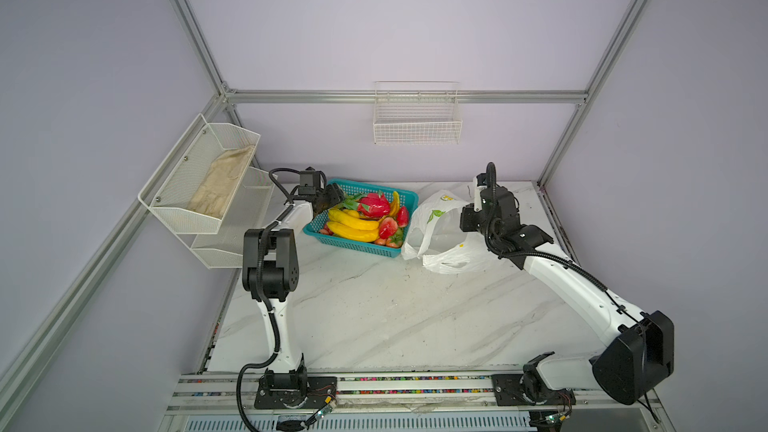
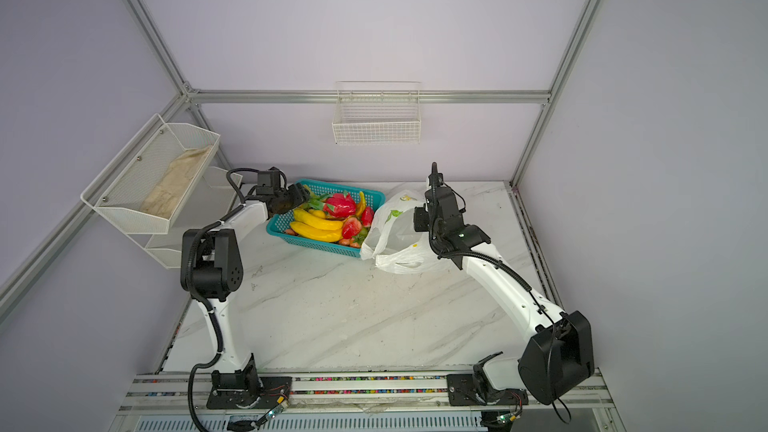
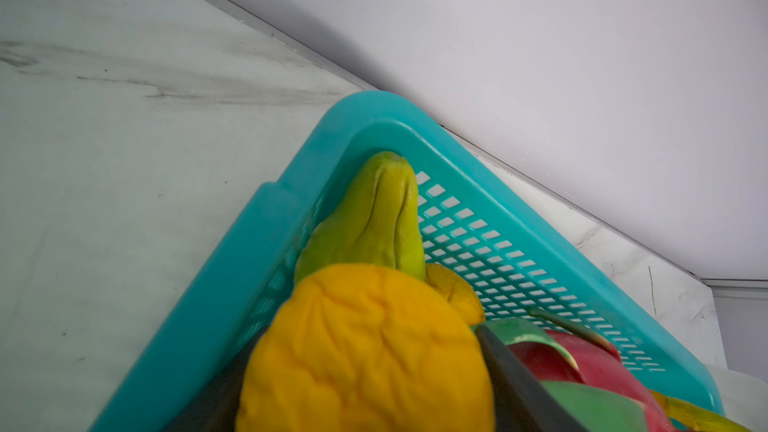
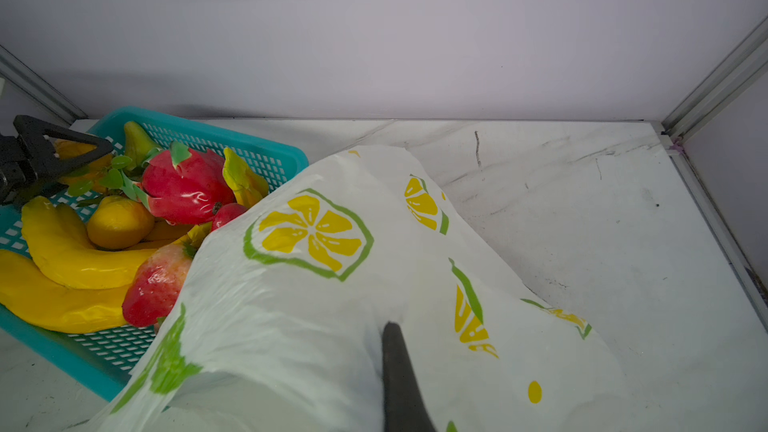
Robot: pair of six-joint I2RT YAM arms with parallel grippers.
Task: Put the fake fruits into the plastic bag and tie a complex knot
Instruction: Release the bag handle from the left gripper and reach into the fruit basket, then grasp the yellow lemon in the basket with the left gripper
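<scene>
1. The table (image 1: 374, 305) is a smooth marble top. Anything I drop on it could roll off towards the edge.
2. The bag (image 1: 436, 218) lies slumped just right of the basket (image 1: 361, 248) and touches its near corner. Its mouth faces the basket. The right gripper (image 4: 391, 332) is clamped tight on the thin film and holds one side up. If the film slips or tears, the mouth collapses and I lose my target.
3. The basket sits at the back of the table and looks light. If a finger snags its mesh wall on the way up, the whole basket could drag or tip.
4. The fruits (image 1: 361, 222) are all piled in the basket, and I see none in the bag. Pulling one out of the pile could tumble its neighbours over the rim.
5. The orange (image 3: 365, 351) sits in the back left corner beside a pear (image 3: 374, 218). The left gripper (image 1: 332, 197) has its fingers wide apart on either side of the orange. I cannot tell whether they press on it. Its skin is glossy and crumpled, so an off-centre squeeze could make it pop out.
</scene>
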